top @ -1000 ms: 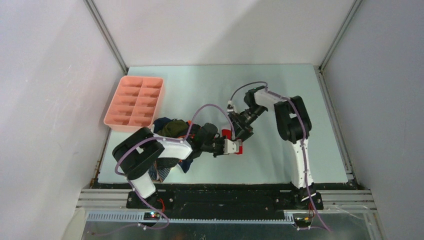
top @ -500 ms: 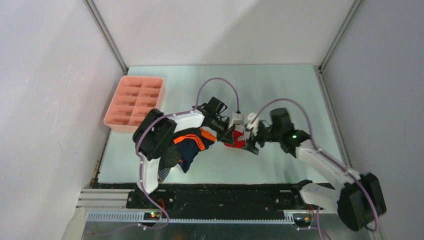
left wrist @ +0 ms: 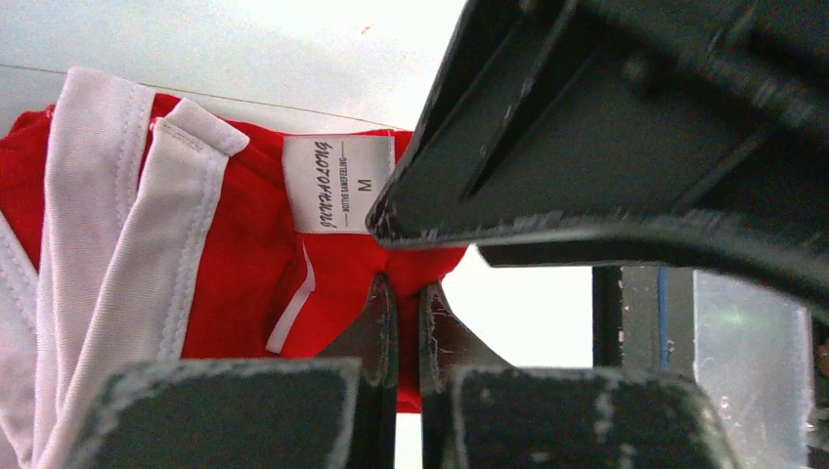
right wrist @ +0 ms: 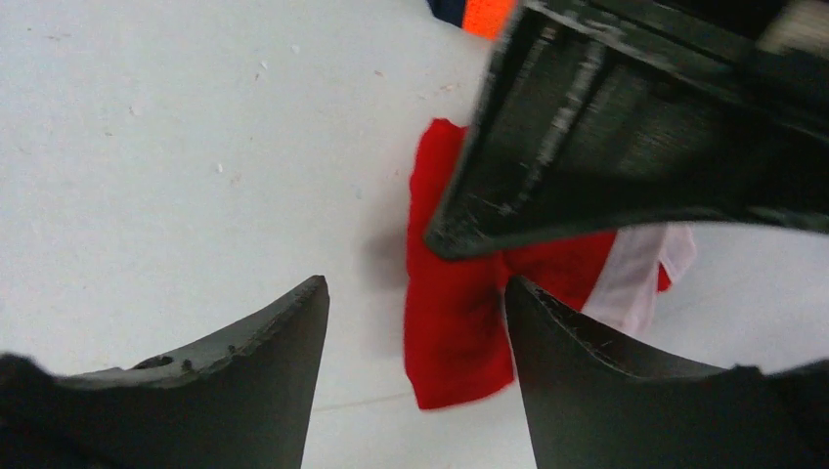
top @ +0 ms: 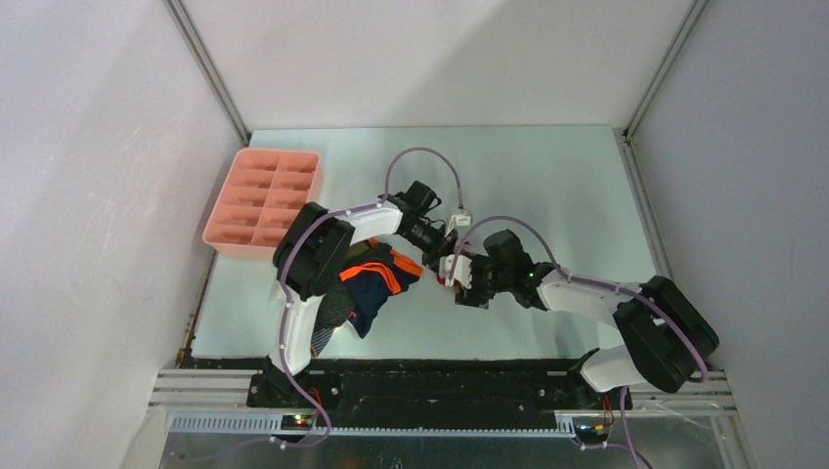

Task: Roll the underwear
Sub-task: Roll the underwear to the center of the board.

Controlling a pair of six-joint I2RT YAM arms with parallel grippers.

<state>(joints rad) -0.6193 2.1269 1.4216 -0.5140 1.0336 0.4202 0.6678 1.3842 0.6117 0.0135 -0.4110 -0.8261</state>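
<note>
Left fingers [left wrist: 376, 327] pinch the soft red cloth briefs with white bands [left wrist: 225, 264]; right fingers [right wrist: 254, 371] gape wide above. Probably best grabbing the free edge squarely.

Over the last second the right gripper [right wrist: 415, 291] has swung from beyond the red brief [left wrist: 235, 274] to its near right, while the left gripper [left wrist: 401, 305] has moved to what looks like its far side, uncovering the navy-and-orange brief [top: 373, 287].

Left fingers [left wrist: 372, 330] pinched, right fingers [right wrist: 244, 363] apart
</note>
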